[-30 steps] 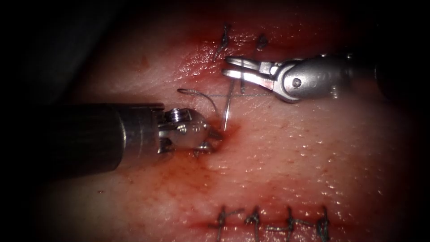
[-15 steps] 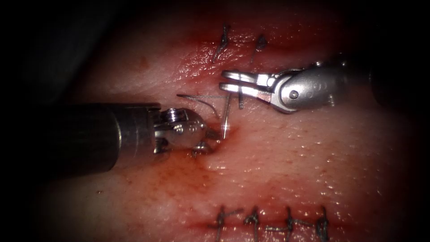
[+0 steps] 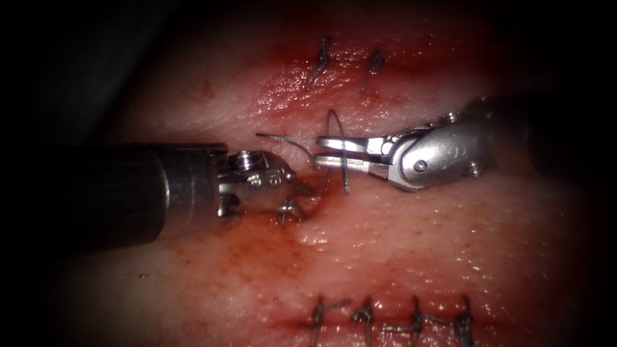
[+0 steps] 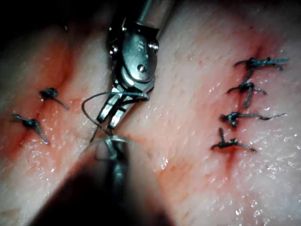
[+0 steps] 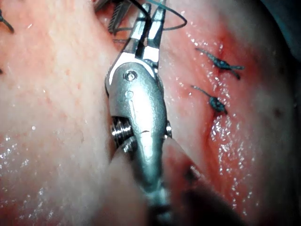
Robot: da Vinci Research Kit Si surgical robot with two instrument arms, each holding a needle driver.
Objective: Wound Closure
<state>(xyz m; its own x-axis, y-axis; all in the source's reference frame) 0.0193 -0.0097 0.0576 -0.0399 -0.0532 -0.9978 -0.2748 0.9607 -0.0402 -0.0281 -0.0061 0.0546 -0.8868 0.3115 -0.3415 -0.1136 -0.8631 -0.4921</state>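
Endoscope: right tool (image 3: 319, 151) lower than half a second ago, now level with left tool (image 3: 307, 191) near tissue (image 3: 411, 244) centre; needle (image 3: 332, 132) arching across its narrowly parted jaws, grip uncertain. Left jaws unclear.
Left wrist: thread (image 4: 96, 100) looped round right tool (image 4: 109, 117).
Right wrist: jaws (image 5: 149, 23) nearly closed, thread (image 5: 169, 21) curling past.

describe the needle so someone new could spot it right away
Start at the right tool, reaching in from the right across the tissue. Just at its tip, a thin dark curved needle arcs above and below the tool. Unlike the short knotted stitches nearby, it is one smooth bare curve, not tied down.
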